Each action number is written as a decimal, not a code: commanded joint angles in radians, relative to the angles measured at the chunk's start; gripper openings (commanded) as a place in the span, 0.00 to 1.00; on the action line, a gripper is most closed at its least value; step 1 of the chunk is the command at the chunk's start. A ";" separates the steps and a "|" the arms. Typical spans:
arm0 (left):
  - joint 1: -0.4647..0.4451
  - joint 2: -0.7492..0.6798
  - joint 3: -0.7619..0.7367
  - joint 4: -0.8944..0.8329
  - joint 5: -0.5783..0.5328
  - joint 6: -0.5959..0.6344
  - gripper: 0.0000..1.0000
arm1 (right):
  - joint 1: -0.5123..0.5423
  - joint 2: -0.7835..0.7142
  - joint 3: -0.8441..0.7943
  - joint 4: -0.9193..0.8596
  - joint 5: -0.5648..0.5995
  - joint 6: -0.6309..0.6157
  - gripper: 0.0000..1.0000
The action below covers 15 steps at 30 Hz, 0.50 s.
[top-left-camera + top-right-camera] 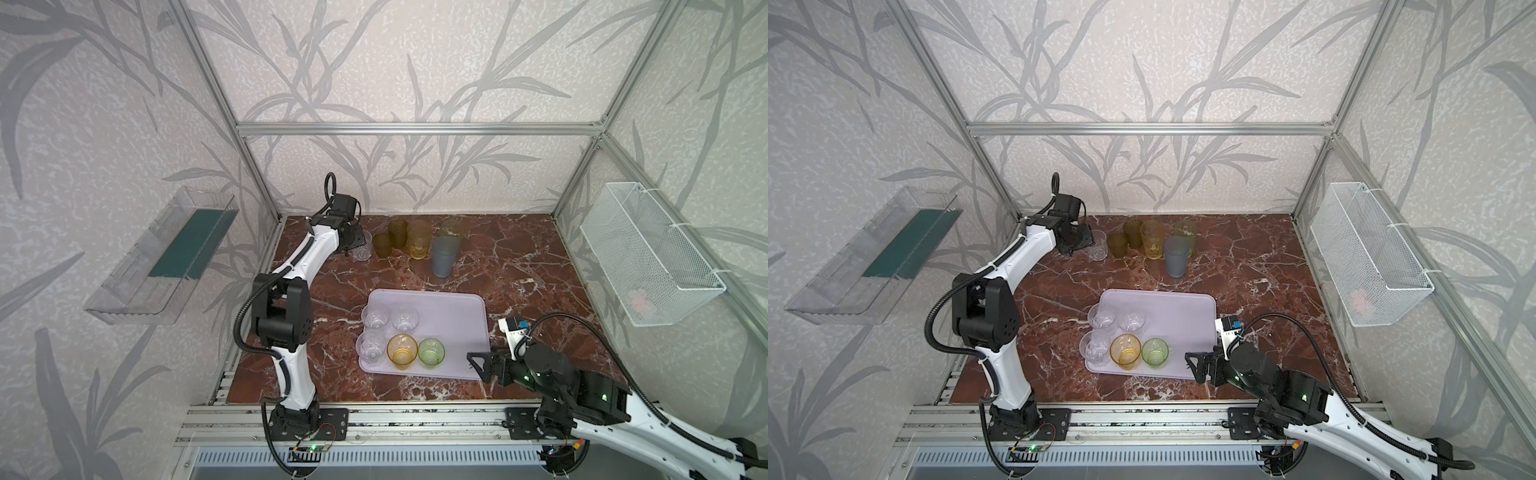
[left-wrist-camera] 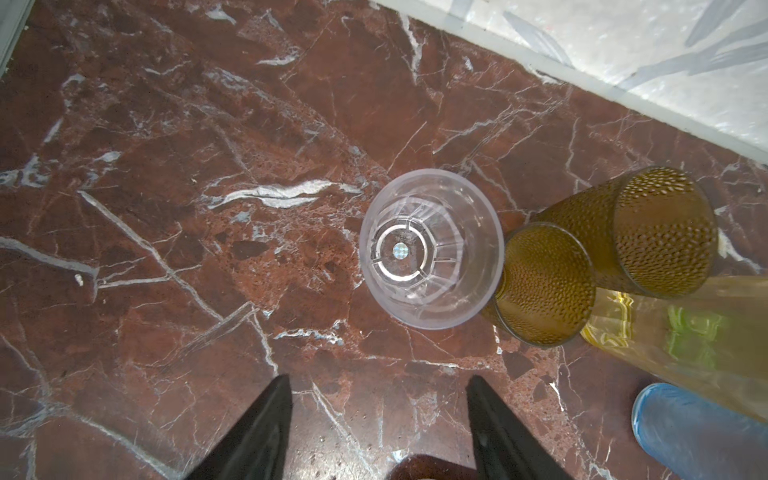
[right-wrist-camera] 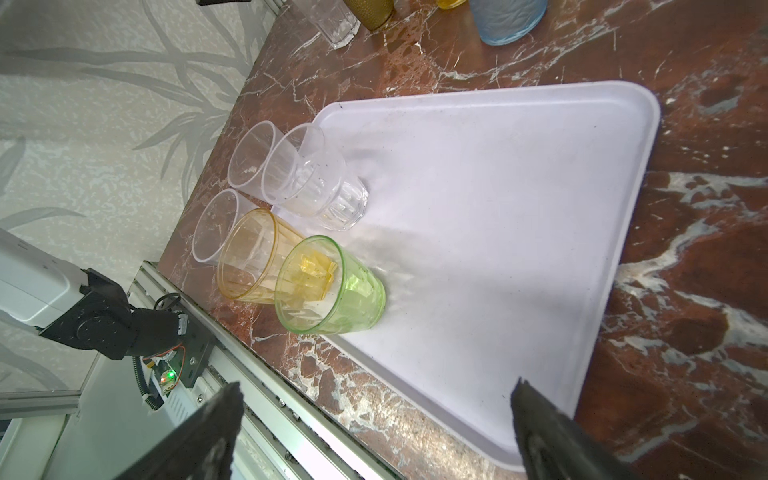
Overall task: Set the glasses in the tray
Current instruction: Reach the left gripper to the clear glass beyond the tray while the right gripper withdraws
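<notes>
Marble tabletop (image 1: 519, 266): lavender tray (image 1: 449, 324) near front, holding three clear glasses (image 1: 375, 318), amber glass (image 1: 402, 351), green glass (image 1: 431, 351); six back glasses (image 1: 419, 245) outside tray. Right gripper (image 3: 376, 382) spread wide, empty, at tray corner. Left gripper (image 2: 379, 378) fingers parted, empty, clear faceted glass (image 2: 430, 249) just ahead

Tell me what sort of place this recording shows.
Probably a staged robot test cell, not a real kitchen: leaf-patterned wall panels in an aluminium frame, a marble-look tabletop, and the left arm and right arm bolted to a front rail.

Bright diffuse light, soft shadows — wrist-view edges slightly blurred.
</notes>
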<state>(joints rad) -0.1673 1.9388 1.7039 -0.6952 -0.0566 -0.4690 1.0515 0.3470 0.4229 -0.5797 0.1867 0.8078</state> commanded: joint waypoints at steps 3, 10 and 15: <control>0.024 0.072 0.100 -0.094 -0.017 0.022 0.59 | -0.004 0.034 -0.001 -0.015 0.033 0.002 0.99; 0.031 0.168 0.203 -0.138 -0.009 0.025 0.50 | -0.005 0.118 0.004 0.021 0.014 0.018 0.99; 0.034 0.244 0.301 -0.181 -0.005 0.036 0.49 | -0.007 0.130 -0.017 0.057 -0.004 0.045 0.99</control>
<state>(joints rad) -0.1364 2.1536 1.9419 -0.8143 -0.0574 -0.4515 1.0504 0.4778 0.4221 -0.5621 0.1894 0.8288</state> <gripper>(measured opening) 0.489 0.991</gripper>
